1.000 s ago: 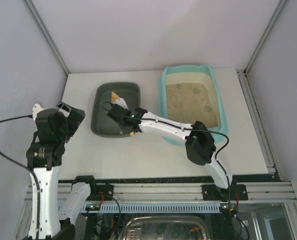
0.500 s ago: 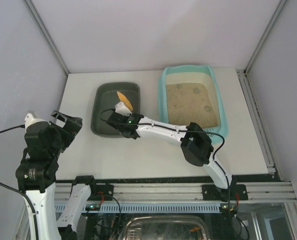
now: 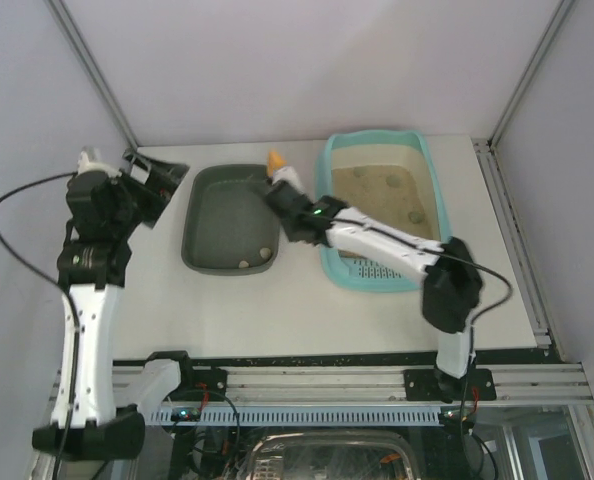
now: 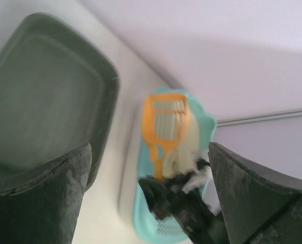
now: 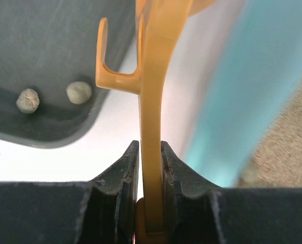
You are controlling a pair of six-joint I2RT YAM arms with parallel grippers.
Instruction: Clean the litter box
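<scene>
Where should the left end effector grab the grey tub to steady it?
Likely the left long wall of the grey tub, from above, one finger inside, one outside: that thin upright rim faces the open left end effector.

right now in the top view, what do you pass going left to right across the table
left gripper, open and holding nothing → grey tub → orange scoop, clamped in the right gripper → litter box
</scene>
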